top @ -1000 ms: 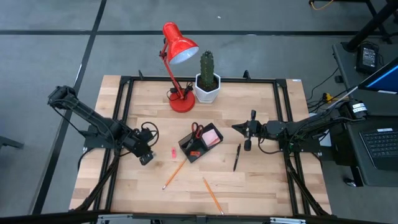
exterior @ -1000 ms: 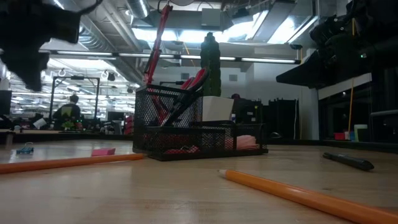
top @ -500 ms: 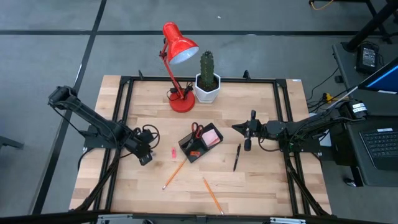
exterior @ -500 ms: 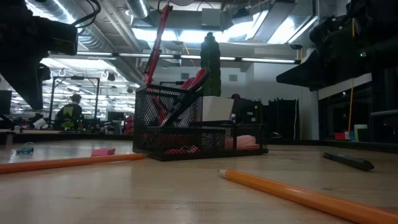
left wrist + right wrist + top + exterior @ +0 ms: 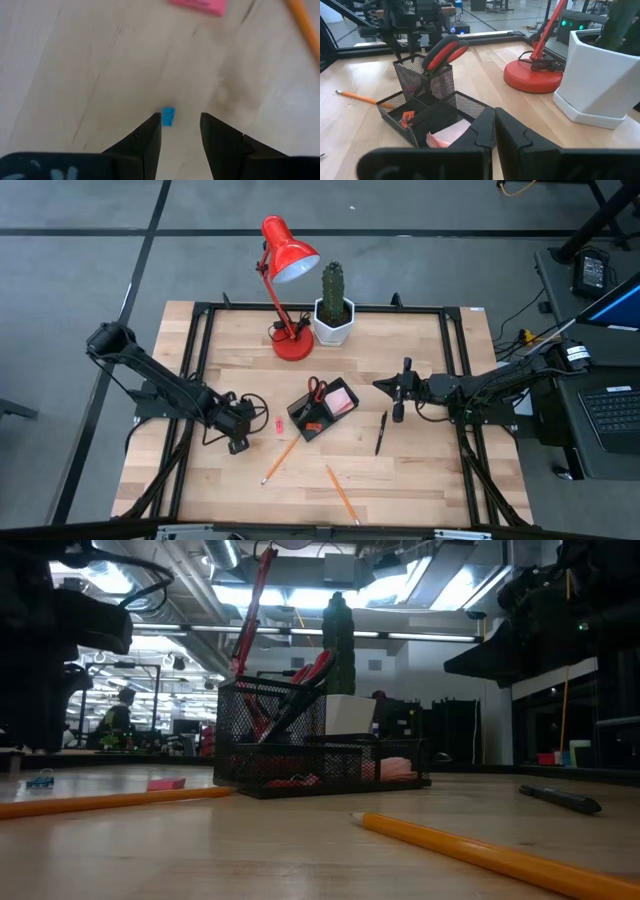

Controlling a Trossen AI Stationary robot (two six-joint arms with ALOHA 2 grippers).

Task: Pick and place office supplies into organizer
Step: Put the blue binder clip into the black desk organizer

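Your left gripper [image 5: 180,125], fingers parted and empty, hangs just over the tiny blue clip [image 5: 168,116] on the wooden table [image 5: 400,470], left of the black mesh organizer [image 5: 322,409]; clip lies just ahead, off the gap toward one finger.

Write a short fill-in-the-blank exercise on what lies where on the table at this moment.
1. The red-handled scissors stand in the black mesh ____.
2. The left gripper hovers with open jaws over a small ____ piece.
3. The black pen lies on the table near the ____ gripper.
4. The cactus stands in a ____ pot.

Missing words: organizer; blue; right; white
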